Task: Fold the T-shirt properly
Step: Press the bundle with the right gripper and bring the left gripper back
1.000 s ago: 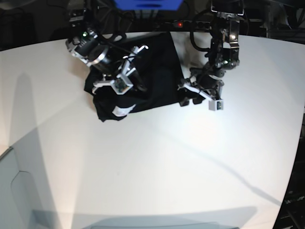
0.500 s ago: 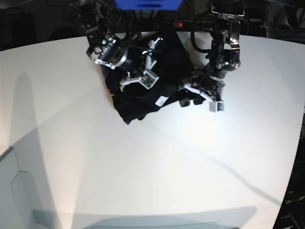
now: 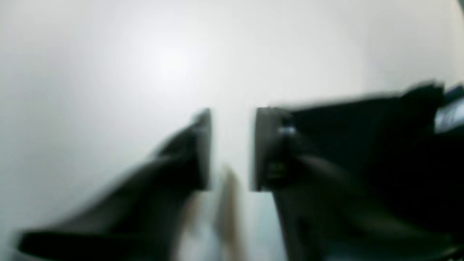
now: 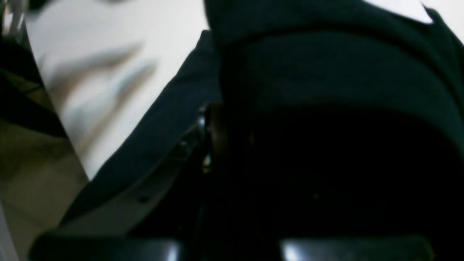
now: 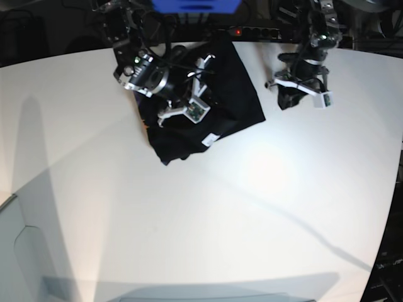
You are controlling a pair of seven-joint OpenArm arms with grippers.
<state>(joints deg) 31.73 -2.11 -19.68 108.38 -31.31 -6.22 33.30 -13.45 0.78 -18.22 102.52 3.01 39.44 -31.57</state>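
The black T-shirt [image 5: 239, 107] lies bunched at the back of the white table [image 5: 208, 226], a white tag [image 5: 211, 138] at its front edge. My right gripper [image 5: 189, 107] sits on the shirt's middle. In the right wrist view dark cloth [image 4: 326, 72] covers nearly everything and wraps the one visible finger [image 4: 212, 134], so the gripper is shut on the fabric. My left gripper [image 5: 288, 100] hovers to the right of the shirt, apart from it. In the blurred left wrist view its two fingers [image 3: 199, 152] stand a narrow gap apart over bare table, the left gripper [image 3: 232, 148] holding nothing.
A power strip with a red light [image 5: 236, 31] and cables run along the table's back edge, below a blue object [image 5: 195, 5]. The table's curved edge passes just behind both arms. White tabletop stretches in front of the shirt.
My left arm has let go, pulled back and right away from the shirt, and its fingers have come closer together. The right gripper carried cloth rightward; the shirt's right corner now lies spread out.
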